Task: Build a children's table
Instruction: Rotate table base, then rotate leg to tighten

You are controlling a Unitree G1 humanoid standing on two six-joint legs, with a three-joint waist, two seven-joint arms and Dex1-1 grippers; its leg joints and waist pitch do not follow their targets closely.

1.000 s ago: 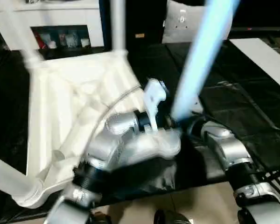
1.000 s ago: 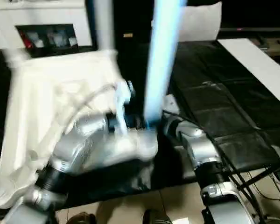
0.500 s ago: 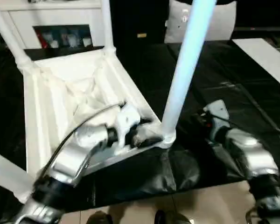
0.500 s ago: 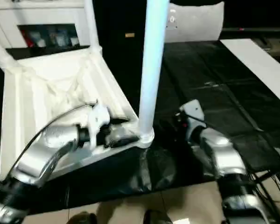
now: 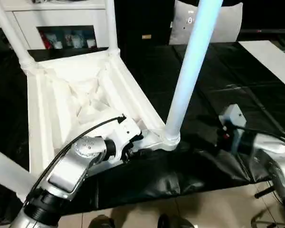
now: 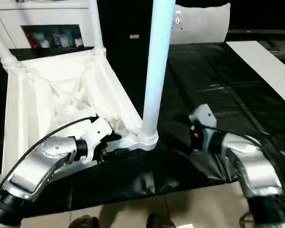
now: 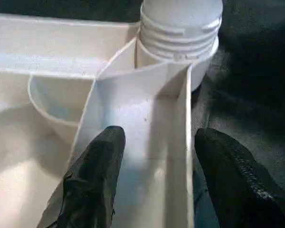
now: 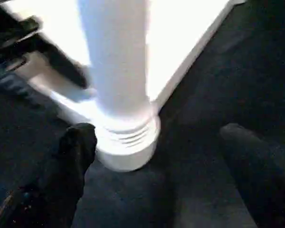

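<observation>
Table (image 5: 61, 95) laid upside down on black cover (image 5: 237, 71), legs up. Left gripper (image 7: 154, 175) spread astride rim wall by corner socket (image 7: 178, 35). Right gripper (image 8: 156, 166) spread wide, empty. Judged light, stiff, slick plastic; best gripped at rim or leg (image 5: 187, 76) base.

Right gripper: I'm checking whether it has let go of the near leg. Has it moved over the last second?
Yes. The right gripper has backed away from the near leg toward the robot's right, and its fingers stand wide apart beside the leg's socket.
</observation>
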